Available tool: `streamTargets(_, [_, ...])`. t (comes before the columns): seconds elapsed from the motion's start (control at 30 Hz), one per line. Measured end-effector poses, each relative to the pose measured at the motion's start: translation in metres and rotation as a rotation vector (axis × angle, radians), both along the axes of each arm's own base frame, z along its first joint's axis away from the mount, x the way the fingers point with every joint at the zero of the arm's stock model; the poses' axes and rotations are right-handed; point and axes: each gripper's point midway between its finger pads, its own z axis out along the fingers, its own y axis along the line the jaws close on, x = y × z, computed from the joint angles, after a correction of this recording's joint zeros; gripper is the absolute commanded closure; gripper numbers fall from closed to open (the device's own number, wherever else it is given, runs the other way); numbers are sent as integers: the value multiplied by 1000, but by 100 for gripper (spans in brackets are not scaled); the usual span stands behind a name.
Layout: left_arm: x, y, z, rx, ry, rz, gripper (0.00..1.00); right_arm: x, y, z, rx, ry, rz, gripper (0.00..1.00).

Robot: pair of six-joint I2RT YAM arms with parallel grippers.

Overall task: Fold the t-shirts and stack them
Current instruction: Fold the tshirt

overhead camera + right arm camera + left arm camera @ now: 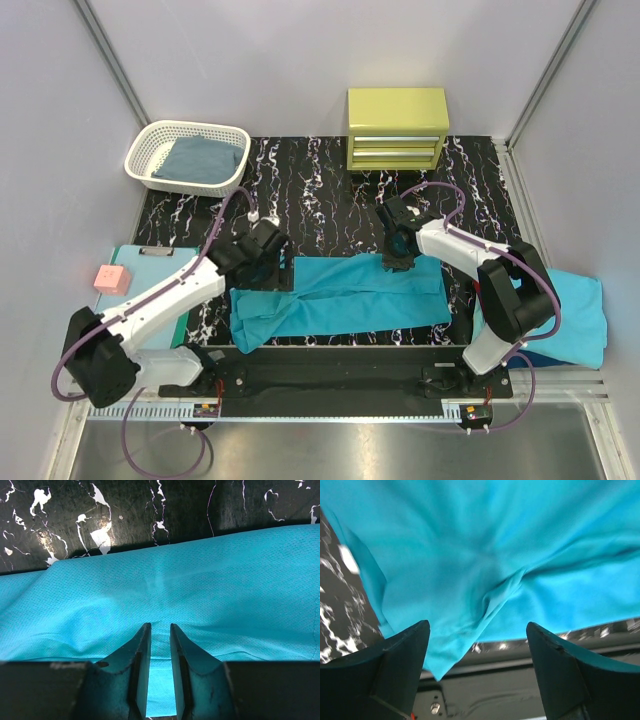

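A teal t-shirt [340, 300] lies on the black marbled mat [330, 190], folded into a long band, with its left end bunched. My left gripper [262, 262] hovers over that left end. In the left wrist view the left gripper [477, 627] stands wide open, with only the loose shirt [470, 545] beneath it. My right gripper [397, 262] sits on the band's far edge. In the right wrist view the right gripper [160, 626] has its jaws nearly together, tips a little apart over the shirt [225, 580]. A lighter turquoise t-shirt [580, 315] lies at the right over a dark blue one [545, 357].
A white basket [150, 160] holding a grey-blue cloth stands at the back left. A yellow-green drawer chest [396, 128] stands at the back centre. A mint clipboard [140, 270] and a pink block [111, 279] lie at the left. The arm bases line the near edge.
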Motion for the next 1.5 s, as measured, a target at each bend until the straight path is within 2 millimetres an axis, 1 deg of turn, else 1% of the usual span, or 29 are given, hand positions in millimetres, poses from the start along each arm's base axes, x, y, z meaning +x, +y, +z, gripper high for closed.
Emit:
streamTargets(0.03, [9,-2,8,-11,-34,8,26,0,0,0,0,0,0,72])
streamTargets(0.07, [16,-5,13,-17,-58,14,29,0,0,0,0,0,0,72])
streamTargets(0.13, [28,-9,12,-8,-74,22,36,0,0,0,1,-1,0,72])
streamTargets(0.17, [31,-11,8,-1,-71,23,44,0,0,0,1,0,1,72])
streamTargets(0.23, [37,-12,-9,39,-42,25,55,0,0,0,1,-2,1,72])
streamTargets(0.27, [39,-12,-17,57,-25,24,65,1,0,0,2,-2,2,72])
streamTargets(0.33, [41,-12,-34,91,11,22,72,1,0,0,1,-3,3,72])
streamTargets(0.4, [43,-12,-49,122,43,18,77,1,0,0,0,-4,4,72])
streamTargets(0.57, [43,-6,-79,191,113,17,76,3,-4,-4,-29,-2,-1,76])
streamTargets(0.63, [45,-2,-83,202,126,26,76,2,-7,-12,-54,16,-6,77])
streamTargets(0.77, [53,2,-83,202,124,46,75,-3,-15,-24,-102,55,-17,78])
streamTargets(0.9, [60,3,-81,193,110,55,69,-3,-17,-25,-115,55,-35,78])
streamTargets(0.97, [62,2,-80,191,104,52,68,-4,-18,-25,-118,57,-42,78])
streamTargets(1.07, [67,2,-77,185,95,50,67,-7,-19,-25,-121,69,-60,78])
streamTargets(1.27, [85,2,-68,167,66,60,66,-13,-22,-27,-120,84,-92,77])
streamTargets(1.37, [88,2,-71,176,74,54,65,-18,-24,-27,-118,89,-106,77])
streamTargets(1.5, [91,1,-82,196,100,41,66,-23,-26,-27,-120,101,-121,76])
